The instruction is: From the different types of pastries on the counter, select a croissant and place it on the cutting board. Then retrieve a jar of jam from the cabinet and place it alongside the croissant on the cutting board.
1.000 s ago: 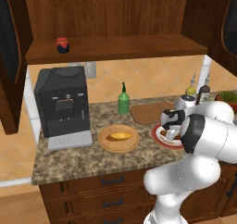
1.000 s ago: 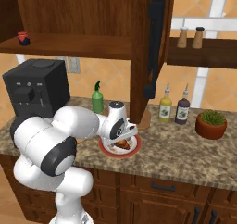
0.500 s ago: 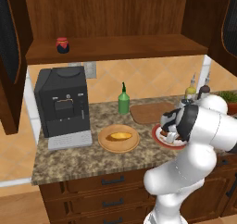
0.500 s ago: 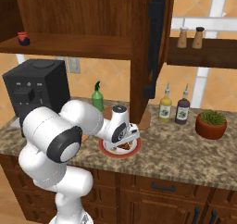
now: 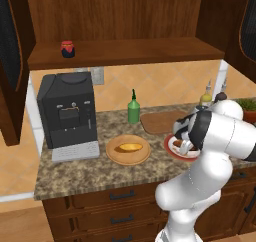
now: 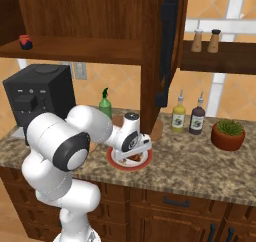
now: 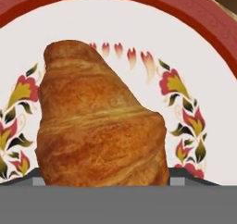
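Note:
The dark-brown ridged croissant (image 7: 99, 126) lies on the red-rimmed white plate (image 7: 139, 28) on the counter (image 5: 100, 178). My gripper (image 7: 111, 179) is down over it and open, one grey fingertip (image 7: 39, 181) on each side of the pastry. In the base views the gripper (image 5: 182, 145) (image 6: 131, 153) sits low on that plate (image 5: 172, 153) (image 6: 120, 165). The golden oval bun (image 5: 130, 147) rests on the round wooden plate (image 5: 116, 157). Behind lies the cutting board (image 5: 157, 121). On the cabinet shelf (image 5: 125, 53) stands the jar of jam (image 5: 67, 49) (image 6: 24, 42), far left.
A black coffee machine (image 5: 67, 108) stands at the left, and a green squeeze bottle (image 5: 133, 108) next to the board. Two sauce bottles (image 6: 187, 117) and a potted plant (image 6: 228, 133) stand to the right. A cabinet side post (image 6: 152, 61) rises just behind the plate.
My hand has come down closer onto the red-rimmed plate and the forearm has swung in over it. Croissant, bun and jar have not moved.

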